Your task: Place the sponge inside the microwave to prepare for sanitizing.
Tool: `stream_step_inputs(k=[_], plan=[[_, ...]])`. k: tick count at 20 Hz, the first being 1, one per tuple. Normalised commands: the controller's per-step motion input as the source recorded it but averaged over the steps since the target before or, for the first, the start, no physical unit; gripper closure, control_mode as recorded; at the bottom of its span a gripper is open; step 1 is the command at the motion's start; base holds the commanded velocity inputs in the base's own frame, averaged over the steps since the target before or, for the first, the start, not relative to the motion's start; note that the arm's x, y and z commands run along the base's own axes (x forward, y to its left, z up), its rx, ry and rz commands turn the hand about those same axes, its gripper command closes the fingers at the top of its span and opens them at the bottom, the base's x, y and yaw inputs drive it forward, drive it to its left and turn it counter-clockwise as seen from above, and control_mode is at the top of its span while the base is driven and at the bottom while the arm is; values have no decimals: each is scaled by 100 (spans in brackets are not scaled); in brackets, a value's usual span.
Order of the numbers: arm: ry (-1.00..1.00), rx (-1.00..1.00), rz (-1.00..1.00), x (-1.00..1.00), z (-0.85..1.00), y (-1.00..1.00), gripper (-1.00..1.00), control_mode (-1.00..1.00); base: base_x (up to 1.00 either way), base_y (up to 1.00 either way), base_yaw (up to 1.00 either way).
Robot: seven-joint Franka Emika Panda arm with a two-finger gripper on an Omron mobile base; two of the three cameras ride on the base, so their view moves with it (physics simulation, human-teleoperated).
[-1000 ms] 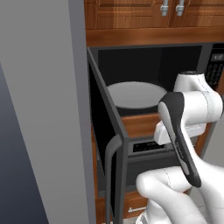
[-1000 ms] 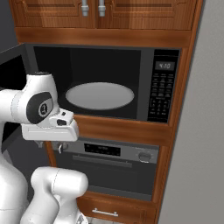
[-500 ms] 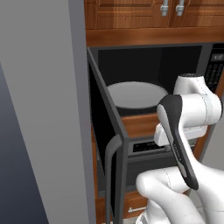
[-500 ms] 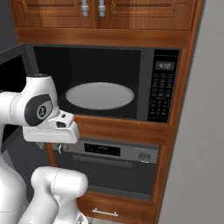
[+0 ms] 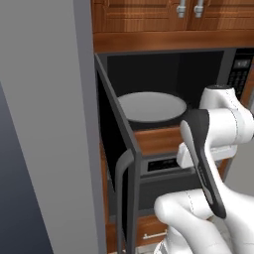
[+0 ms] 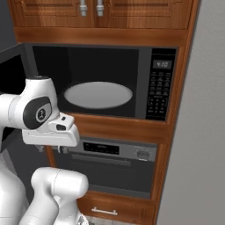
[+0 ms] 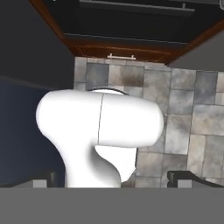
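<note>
The microwave (image 6: 158, 83) stands open, its black door (image 5: 116, 134) swung out to the left. Its round pale turntable plate (image 6: 99, 94) (image 5: 149, 106) lies bare inside. The sponge is out of view. My hand hangs in front of the wooden ledge under the microwave, below the cavity. In the hand view my gripper (image 7: 116, 179) points down at the tiled floor, over my own white base. Its two dark fingertips (image 7: 188, 177) stand far apart at the bottom corners, open, with nothing between them.
A grey oven (image 6: 114, 151) with a knob sits under the microwave, and a wooden drawer (image 6: 105, 211) below it. Wooden cabinets (image 6: 88, 9) hang above. A tall grey panel (image 5: 44, 124) rises at the left, a grey wall (image 6: 197, 132) at the right. The door's handle (image 5: 121, 198) juts toward me.
My hand and forearm have sunk a little in front of the ledge. The jaws stay wide. The microwave and its door have not moved.
</note>
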Motion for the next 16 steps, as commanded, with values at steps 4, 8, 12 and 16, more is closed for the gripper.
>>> stream_step_inputs(k=[4, 8, 12, 16], plan=[[0, 0, 0, 0, 0, 0, -100, 100, -34, -28, -11], [0, 0, 0, 0, 0, 0, -100, 100, -17, -37, -8], [0, 0, 0, 0, 0, 0, -100, 100, -10, -86, 0], [0, 0, 0, 0, 0, 0, -100, 100, -45, -84, 0]])
